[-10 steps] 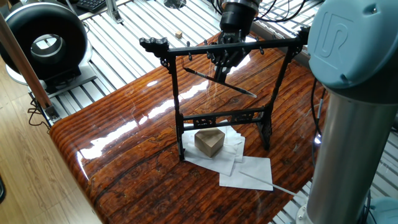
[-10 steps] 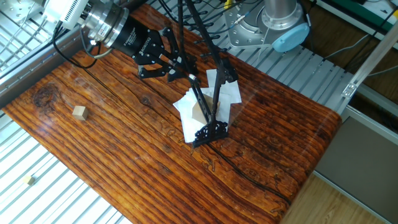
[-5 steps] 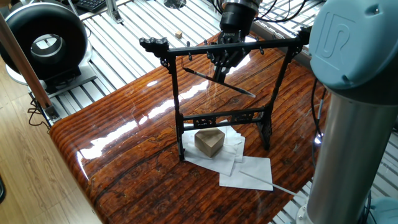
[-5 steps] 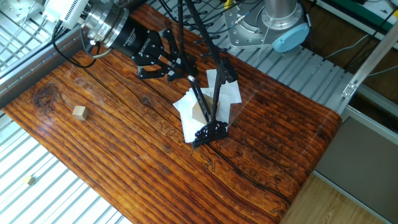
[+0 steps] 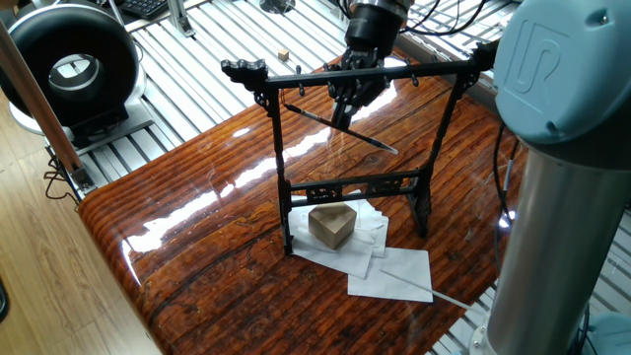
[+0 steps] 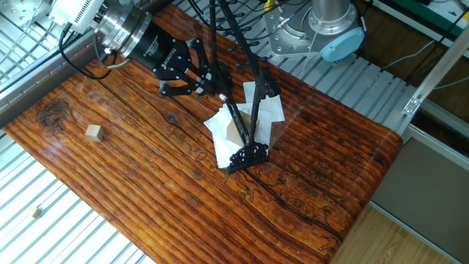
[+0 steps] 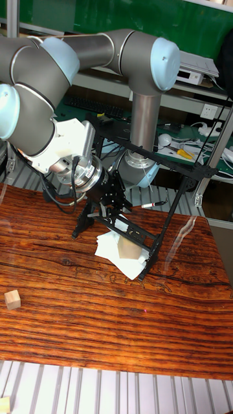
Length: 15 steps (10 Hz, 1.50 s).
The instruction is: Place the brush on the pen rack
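The gripper (image 5: pixel 347 99) is closed around the brush (image 5: pixel 340 130), which sticks out slanted on both sides of it. The rack (image 5: pixel 284 187) crossbar is just in front of the fingers, the paper (image 5: pixel 394 271) below.

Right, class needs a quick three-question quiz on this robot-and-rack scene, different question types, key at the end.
1. True or false: the brush lies flat on the table.
2. What sits on the paper between the feet of the rack? A) a wooden block B) a cup C) a ball
3. Fill in: the gripper holds the brush just below the rack's top ____.

Key: 1 false, it is held tilted in the air; 2 A, the block; 3 crossbar.
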Each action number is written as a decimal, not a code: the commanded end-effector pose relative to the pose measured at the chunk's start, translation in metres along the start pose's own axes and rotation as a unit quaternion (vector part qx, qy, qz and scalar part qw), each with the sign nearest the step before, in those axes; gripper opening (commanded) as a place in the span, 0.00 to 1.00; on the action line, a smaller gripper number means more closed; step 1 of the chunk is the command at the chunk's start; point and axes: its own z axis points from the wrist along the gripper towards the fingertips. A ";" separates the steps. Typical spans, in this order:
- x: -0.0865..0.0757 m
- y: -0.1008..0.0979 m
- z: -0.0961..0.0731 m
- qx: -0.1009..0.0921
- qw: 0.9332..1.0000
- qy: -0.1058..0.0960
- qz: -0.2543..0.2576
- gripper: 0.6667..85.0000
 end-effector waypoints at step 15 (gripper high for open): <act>-0.030 -0.023 -0.012 -0.030 0.998 0.007 -0.059 0.00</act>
